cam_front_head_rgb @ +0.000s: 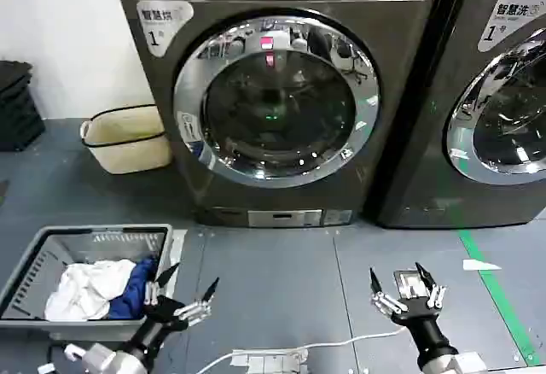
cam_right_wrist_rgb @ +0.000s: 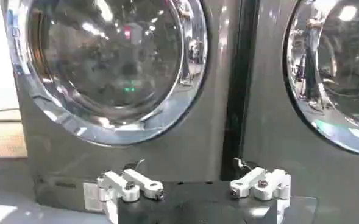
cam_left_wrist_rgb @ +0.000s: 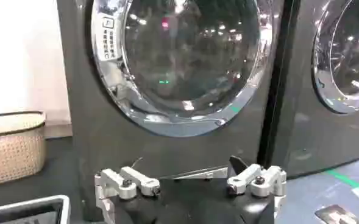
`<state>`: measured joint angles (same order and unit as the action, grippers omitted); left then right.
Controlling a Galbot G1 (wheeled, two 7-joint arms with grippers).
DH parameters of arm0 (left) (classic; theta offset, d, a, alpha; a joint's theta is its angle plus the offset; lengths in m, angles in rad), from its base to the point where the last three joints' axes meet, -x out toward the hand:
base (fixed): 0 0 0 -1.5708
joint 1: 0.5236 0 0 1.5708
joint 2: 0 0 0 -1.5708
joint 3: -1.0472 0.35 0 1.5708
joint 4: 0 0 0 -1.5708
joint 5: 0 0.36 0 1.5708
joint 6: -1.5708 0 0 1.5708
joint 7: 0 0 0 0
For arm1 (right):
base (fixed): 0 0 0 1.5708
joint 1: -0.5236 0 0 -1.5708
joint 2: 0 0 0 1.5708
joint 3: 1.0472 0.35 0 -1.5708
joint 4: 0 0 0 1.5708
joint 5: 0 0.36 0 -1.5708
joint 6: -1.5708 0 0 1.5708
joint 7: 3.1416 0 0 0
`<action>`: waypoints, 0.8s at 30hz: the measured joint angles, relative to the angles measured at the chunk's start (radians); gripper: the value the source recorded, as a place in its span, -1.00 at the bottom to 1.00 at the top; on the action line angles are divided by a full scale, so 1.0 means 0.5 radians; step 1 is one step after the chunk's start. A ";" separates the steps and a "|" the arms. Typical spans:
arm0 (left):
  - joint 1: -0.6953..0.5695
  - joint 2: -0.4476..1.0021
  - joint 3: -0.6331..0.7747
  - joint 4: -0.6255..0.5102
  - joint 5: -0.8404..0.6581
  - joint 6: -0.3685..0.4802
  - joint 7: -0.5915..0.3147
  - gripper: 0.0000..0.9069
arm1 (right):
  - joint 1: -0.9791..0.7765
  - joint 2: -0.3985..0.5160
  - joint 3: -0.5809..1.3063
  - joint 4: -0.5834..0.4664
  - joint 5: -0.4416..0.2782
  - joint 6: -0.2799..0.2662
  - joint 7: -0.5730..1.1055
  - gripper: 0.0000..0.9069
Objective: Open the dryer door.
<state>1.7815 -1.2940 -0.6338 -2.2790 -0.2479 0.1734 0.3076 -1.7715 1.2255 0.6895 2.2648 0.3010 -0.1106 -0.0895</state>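
Facing: dryer door (cam_front_head_rgb: 277, 101) shut, chrome ring slick, rigid, hinged, likely latch-stiff.
Grip: hook ring's rim edge; side unclear.
Grippers: left gripper (cam_front_head_rgb: 182, 295), right gripper (cam_front_head_rgb: 406, 289) low, spread wide, empty.

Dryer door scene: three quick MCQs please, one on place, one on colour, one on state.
1. Where is the laundry basket?
A. left of the left pincer
B. on the dryer
C. behind the right pincer

2. What colour is the sticker atop the dryer door?
A. green
B. pink
C. yellow

3. The door is:
A. wide open
B. off its hinges
C. closed

Answers: 1 A, it sits on the floor beside the left pincer; 2 B, pink on the chrome ring; 3 C, the ring lies flush with the front.
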 joint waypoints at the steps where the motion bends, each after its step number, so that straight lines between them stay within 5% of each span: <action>1: -0.001 0.001 0.002 0.000 -0.002 0.000 0.000 1.00 | 0.030 -0.030 -0.008 -0.011 0.017 -0.016 -0.004 1.00; 9: 0.009 -0.005 0.023 -0.020 0.016 0.002 0.000 1.00 | 0.337 -0.266 -0.114 -0.125 0.157 -0.151 -0.008 1.00; 24: 0.079 -0.052 0.008 -0.081 0.058 -0.001 0.002 1.00 | 0.924 -0.677 -0.393 -0.386 0.479 -0.081 -0.159 1.00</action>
<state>1.8209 -1.3202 -0.6298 -2.3193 -0.2190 0.1730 0.3086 -1.3097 0.8869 0.4929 2.0716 0.5406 -0.1512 -0.1692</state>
